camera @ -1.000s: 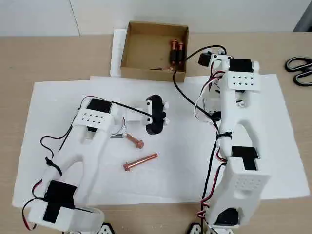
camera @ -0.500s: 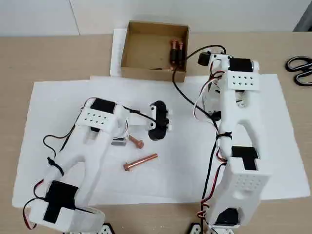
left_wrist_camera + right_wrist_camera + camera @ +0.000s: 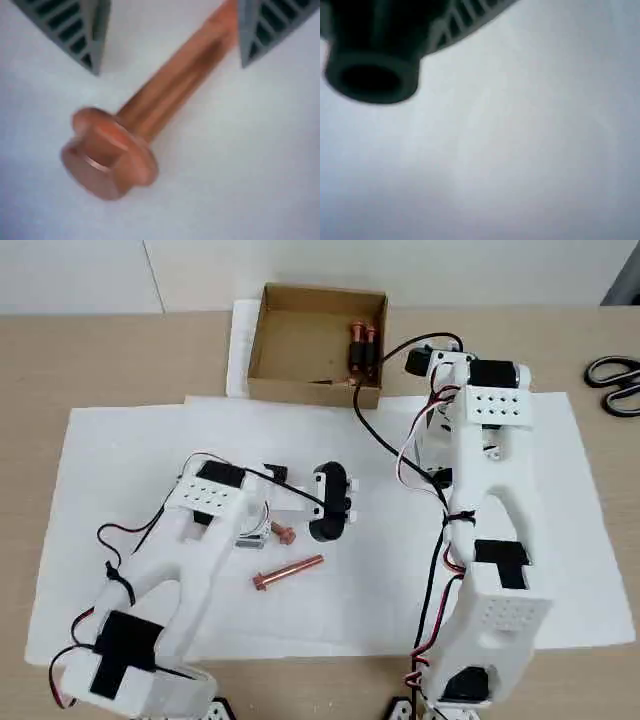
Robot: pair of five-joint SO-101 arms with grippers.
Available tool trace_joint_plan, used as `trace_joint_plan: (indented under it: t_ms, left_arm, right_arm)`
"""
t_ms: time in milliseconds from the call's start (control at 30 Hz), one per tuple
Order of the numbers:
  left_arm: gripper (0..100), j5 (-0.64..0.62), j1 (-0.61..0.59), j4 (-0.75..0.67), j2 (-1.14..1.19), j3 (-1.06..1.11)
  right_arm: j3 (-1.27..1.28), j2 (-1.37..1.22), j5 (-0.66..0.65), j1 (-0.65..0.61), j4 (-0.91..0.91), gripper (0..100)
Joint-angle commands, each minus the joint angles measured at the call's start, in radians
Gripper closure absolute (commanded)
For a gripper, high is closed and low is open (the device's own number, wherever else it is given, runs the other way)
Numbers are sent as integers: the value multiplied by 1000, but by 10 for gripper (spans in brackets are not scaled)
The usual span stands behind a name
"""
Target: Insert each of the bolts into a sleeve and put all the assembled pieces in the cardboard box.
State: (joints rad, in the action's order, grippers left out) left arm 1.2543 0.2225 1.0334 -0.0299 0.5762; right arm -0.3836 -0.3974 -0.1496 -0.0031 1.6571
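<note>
**High view: left hand wide over a short bolt, two pieces in the box**

The tabletop [image 3: 100, 360] carried a white paper sheet [image 3: 120, 500] across most of its middle. Two white arms rose from the sheet's near edge. The right arm [image 3: 490, 500] stretched straight toward the far side. The left arm [image 3: 190, 540] bent in toward the centre, with its black wrist camera [image 3: 330, 502] over the paper.

The cardboard box [image 3: 315, 390] sat at the sheet's far edge, just beside the right arm's far end. Inside it, two copper assembled pieces [image 3: 361, 345] lay side by side along the wall nearest that arm. A pair of scissors [image 3: 615, 385] lay on the bare tabletop, well apart from the box.

On the paper in front of the left arm lay a long bolt [image 3: 290, 571], loose, with its head toward that arm. Near it but not touching lay a short bolt [image 3: 283, 533], partly under the left arm's tip.

In the left wrist view the left hand [image 3: 171, 65] stood wide, its grey ribbed fingers [image 3: 80, 30] on either side of the short bolt's shank. The bolt lay flat on the paper. Its flanged head was clear of both fingers, and its shank ran up against one of them.

In the right wrist view the right hand [image 3: 460, 22] hung over bare paper. Whether it was wide or narrow could not be told.
</note>
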Motion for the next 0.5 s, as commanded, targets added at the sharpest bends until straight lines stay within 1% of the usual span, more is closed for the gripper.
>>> trace_joint_plan:
  t_ms: [0,267,467]
  left_arm:
    - [825,25,11,-48,-8,15]
    - [957,25,41,-41,-6,24]
    - [994,25,63,-41,-9,47]
  right_arm:
    - [2,70,9,7,-5,995]
    - [2,68,9,7,-5,995]
    - [2,68,9,7,-5,995]
